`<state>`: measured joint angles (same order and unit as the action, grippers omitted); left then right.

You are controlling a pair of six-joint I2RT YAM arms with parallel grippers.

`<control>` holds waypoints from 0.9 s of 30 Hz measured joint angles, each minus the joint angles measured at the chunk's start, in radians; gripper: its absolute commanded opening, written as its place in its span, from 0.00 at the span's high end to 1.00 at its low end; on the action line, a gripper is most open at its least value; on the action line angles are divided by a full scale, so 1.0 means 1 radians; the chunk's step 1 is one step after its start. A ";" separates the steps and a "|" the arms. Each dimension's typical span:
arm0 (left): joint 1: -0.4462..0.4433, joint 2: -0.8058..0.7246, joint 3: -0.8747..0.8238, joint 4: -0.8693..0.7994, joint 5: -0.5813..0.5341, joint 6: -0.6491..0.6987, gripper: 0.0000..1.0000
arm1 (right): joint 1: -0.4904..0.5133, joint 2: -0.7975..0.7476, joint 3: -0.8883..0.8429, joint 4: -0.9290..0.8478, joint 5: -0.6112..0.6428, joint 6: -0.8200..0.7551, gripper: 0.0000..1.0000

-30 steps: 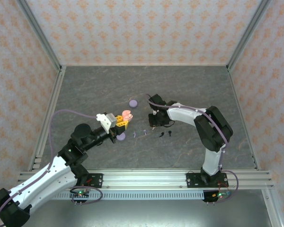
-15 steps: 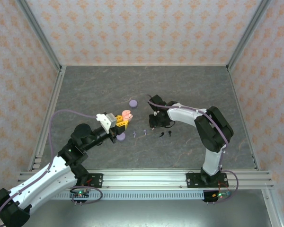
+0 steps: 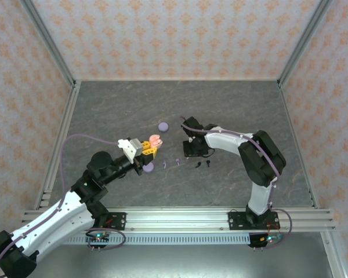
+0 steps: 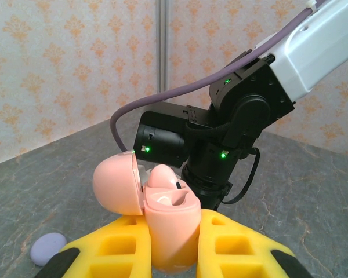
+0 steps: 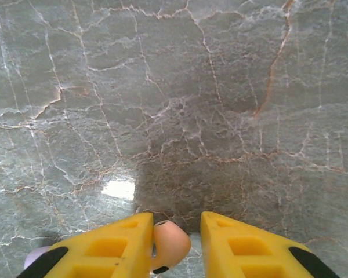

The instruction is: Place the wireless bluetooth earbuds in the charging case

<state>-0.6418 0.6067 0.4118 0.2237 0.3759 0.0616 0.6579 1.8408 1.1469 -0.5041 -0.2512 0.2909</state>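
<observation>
One pink charging case [image 4: 169,211], lid open, sat clamped in the left end effector [image 4: 174,225], above the tabletop [image 3: 238,104]. The right end effector [image 5: 173,223] was narrowed around one pink earbud [image 5: 171,243]. Loose on the grey marbled tabletop lay two lavender cases [image 3: 163,125], two lavender earbuds [image 3: 178,161] and two black earbuds [image 3: 196,165]. Peach floral-patterned walls [image 3: 174,35] and aluminium posts [image 3: 49,41] enclosed it.

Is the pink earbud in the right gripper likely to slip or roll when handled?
The pink earbud looks smooth and rounded, so it may slip or twist in the right gripper. It seems tiny and rigid, probably very light. Dropped on the table, it might roll.
</observation>
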 measured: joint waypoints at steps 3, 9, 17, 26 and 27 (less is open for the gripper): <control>0.000 0.000 0.000 0.000 0.000 0.000 1.00 | 0.003 -0.004 -0.004 -0.001 0.002 0.002 0.71; 0.000 0.000 0.000 0.000 0.000 0.000 1.00 | 0.012 -0.011 -0.013 -0.008 0.009 0.002 0.74; 0.000 0.000 0.000 0.000 0.000 0.000 1.00 | 0.012 -0.013 -0.016 -0.008 0.012 0.000 0.81; -0.001 0.040 0.000 0.012 0.003 -0.002 1.00 | 0.013 -0.189 -0.072 -0.003 0.008 -0.046 0.81; -0.001 0.055 0.000 0.015 0.006 -0.003 1.00 | 0.009 -0.235 -0.072 0.001 0.007 -0.058 0.81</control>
<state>-0.6426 0.6621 0.4118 0.2390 0.3820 0.0589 0.6670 1.6058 1.0748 -0.5034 -0.2440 0.2333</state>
